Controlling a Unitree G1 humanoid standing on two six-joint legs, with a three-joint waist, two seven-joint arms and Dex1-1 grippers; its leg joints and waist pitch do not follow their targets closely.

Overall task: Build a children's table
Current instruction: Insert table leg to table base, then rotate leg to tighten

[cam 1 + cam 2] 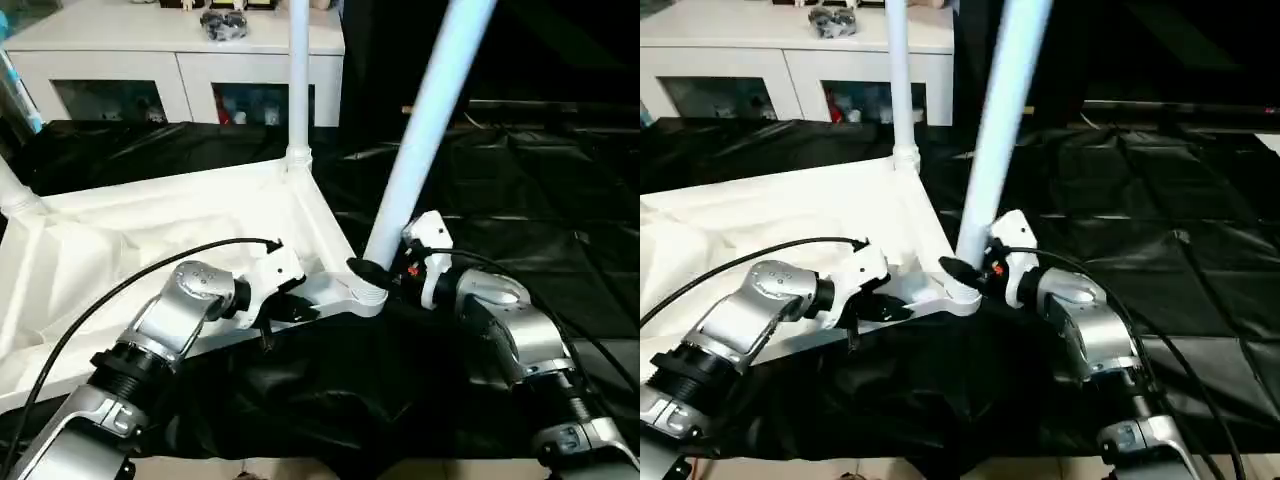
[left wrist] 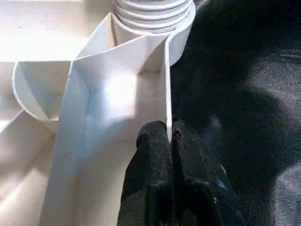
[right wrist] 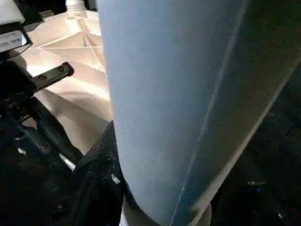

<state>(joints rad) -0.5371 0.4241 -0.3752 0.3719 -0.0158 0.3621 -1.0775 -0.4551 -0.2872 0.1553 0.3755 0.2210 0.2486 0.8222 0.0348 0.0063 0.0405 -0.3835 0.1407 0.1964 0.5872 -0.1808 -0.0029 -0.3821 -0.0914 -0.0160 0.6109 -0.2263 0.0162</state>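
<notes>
A counter (image 1: 560, 230) draped in crinkled black sheeting carries the white tabletop (image 1: 150, 250) lying ribbed underside up, and behind it against the back of the room stands a white cabinet (image 1: 170, 60) with glass doors and small items on its top. The left pincer (image 2: 171, 155) has its two black fingers pressed together on the thin side wall of the tabletop just beside the near corner socket (image 1: 365, 295). The right pincer (image 1: 975, 268) pinches the base of a tilted leg (image 1: 430, 120) at that socket, while an upright leg (image 1: 298, 80) stands in the far corner socket.
</notes>
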